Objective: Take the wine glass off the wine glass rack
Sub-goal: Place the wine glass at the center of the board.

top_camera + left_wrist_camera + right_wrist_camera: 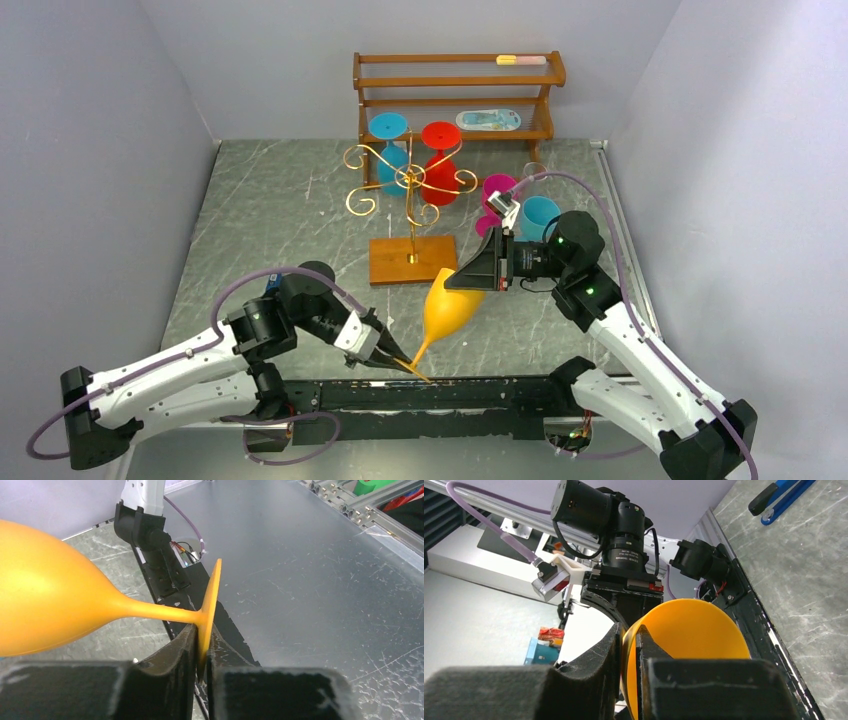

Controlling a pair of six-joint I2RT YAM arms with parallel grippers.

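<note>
Table (280, 230): you are working on a grey marbled top, with the arm bases at its near edge.
Shelf (455, 80): it stands at the far edge, centre to right. A pale packet (488, 120) lies on its middle tier and a small pink-and-yellow bar (521, 60) on its top tier.
Rack (408, 262): you see it mid-table, in front of the shelf. Its wooden base sits flat and its gold pole stands upright under the scroll arms.
Orange glass (452, 305) (45, 595) (694, 630): you have it off the rack and clear of the table. It is just nearer to you than the rack's base, tilted, with the bowl up toward the right arm and the foot down by the near edge.
Blue glass (390, 140): it hangs foot-up at the rack's far left arms.
Red glass (440, 165): it hangs foot-up beside the blue one, at the far right arms.
Pink glass (497, 190): it is right of the rack, just beside your right wrist. You cannot tell how it rests.
Second blue glass (540, 212): it is just right of the pink one, partly hidden by the arm.
Left gripper (405, 365) (201, 640): your jaws are narrow, pinching the edge of the orange glass's foot disc.
Right gripper (470, 275) (628, 640): your jaws are narrow, one finger inside the bowl's rim and one outside, clamping the wall.
</note>
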